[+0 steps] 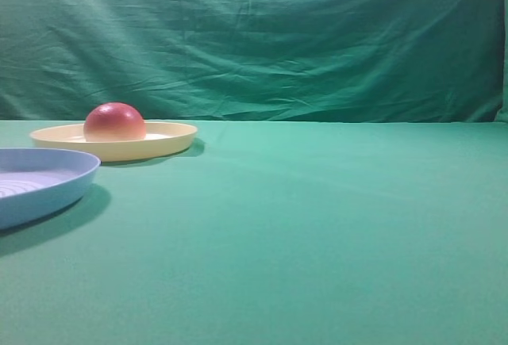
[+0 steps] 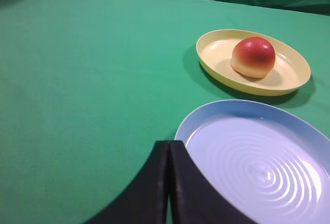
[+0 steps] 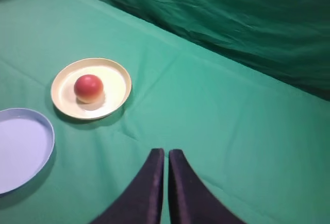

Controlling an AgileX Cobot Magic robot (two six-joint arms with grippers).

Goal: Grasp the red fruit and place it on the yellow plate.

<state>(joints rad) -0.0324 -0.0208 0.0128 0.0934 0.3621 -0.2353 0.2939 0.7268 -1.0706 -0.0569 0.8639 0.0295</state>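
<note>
The fruit (image 1: 115, 121) sits on the yellow plate (image 1: 159, 143) at the left of the high view, red dome up, its pale base down on the plate's floor. In the left wrist view it lies at the upper right, a little left of the plate's middle. The blue plate (image 1: 48, 182), ridged in rings, lies just beside the yellow one at the lower left edge of the high view; the two look apart, though the gap is hard to judge from that low angle. Both rest on the green surface (image 1: 317, 226), with a creased green cloth (image 1: 278, 36) hanging behind.

The left pincer (image 2: 168, 147) shows at the bottom of its own view, fingers pressed together, empty, next to the blue plate's rim. The right pincer (image 3: 166, 154) is slightly open and empty, well apart from both plates.
</note>
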